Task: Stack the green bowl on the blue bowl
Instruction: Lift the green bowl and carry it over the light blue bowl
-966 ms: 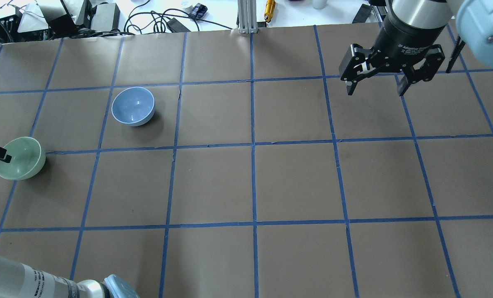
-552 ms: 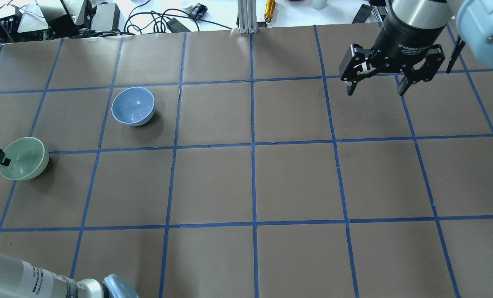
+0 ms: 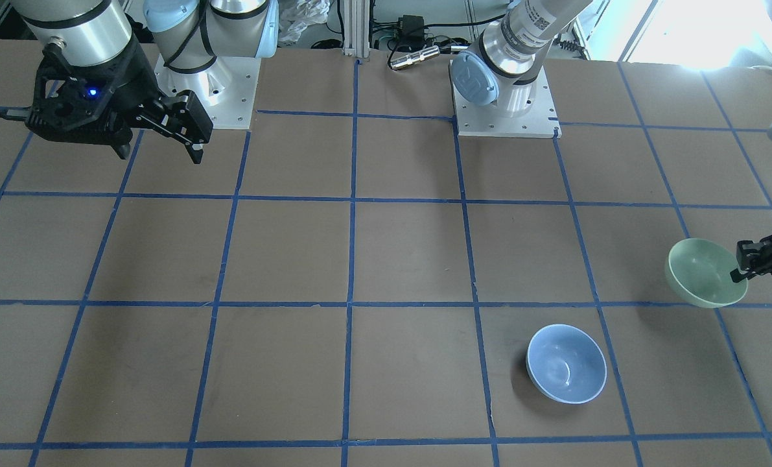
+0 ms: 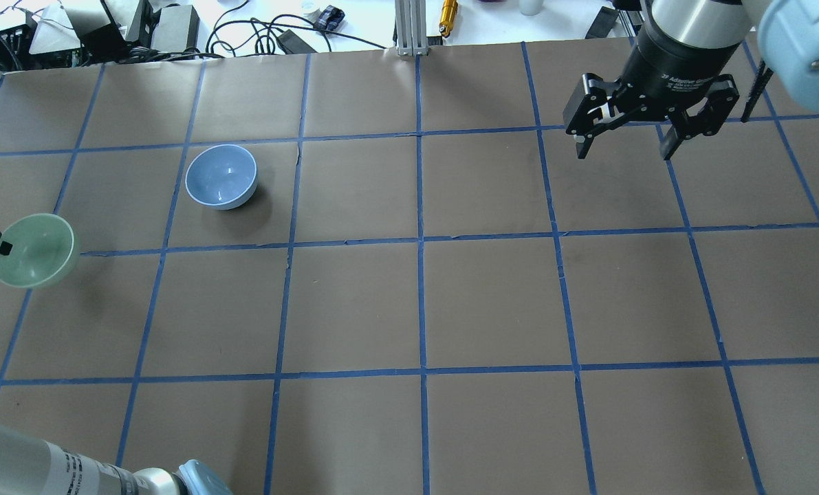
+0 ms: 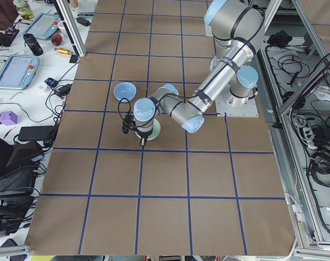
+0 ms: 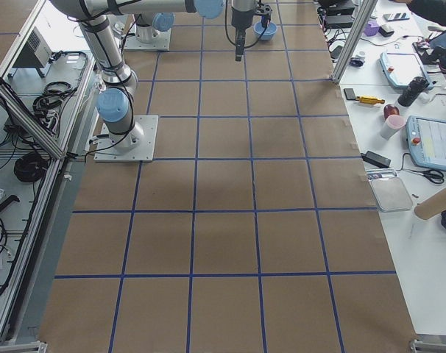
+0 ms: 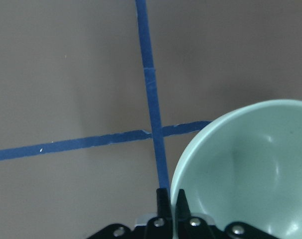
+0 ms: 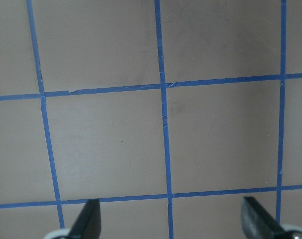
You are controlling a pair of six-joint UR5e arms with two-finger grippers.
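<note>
My left pincer [image 7: 172, 201] is clamped on the rim of the green bowl [image 4: 34, 251], one finger inside the wall and one outside, as the left wrist view shows. Only a black fingertip at the picture's left edge shows in the overhead view.

A second ago the green bowl sat lower in the overhead view with its shadow tucked against it. Now it has shifted a little toward the far side of the worktop [image 4: 492, 302], and its shadow lies apart from it, below and to the right. From that I read the bowl as lifted clear of the surface. The front-facing view agrees: the green bowl [image 3: 706, 280] hangs from the pincer with its dark shadow off to one side. It looks less level than a second ago, with its opening facing up.

The blue bowl [image 4: 221, 176] has not moved. It stands upright on the worktop in the next grid square, near the green bowl but not touching it. The left side view shows the same, with the blue bowl [image 5: 124, 91] beyond the left arm's wrist.

My right pincer [image 4: 624, 152] stays where it was, hovering over the far right part of the worktop with its fingers spread wide and nothing between them. Its wrist view shows only bare brown surface and the blue tape [image 8: 163, 124] crossing it.
</note>
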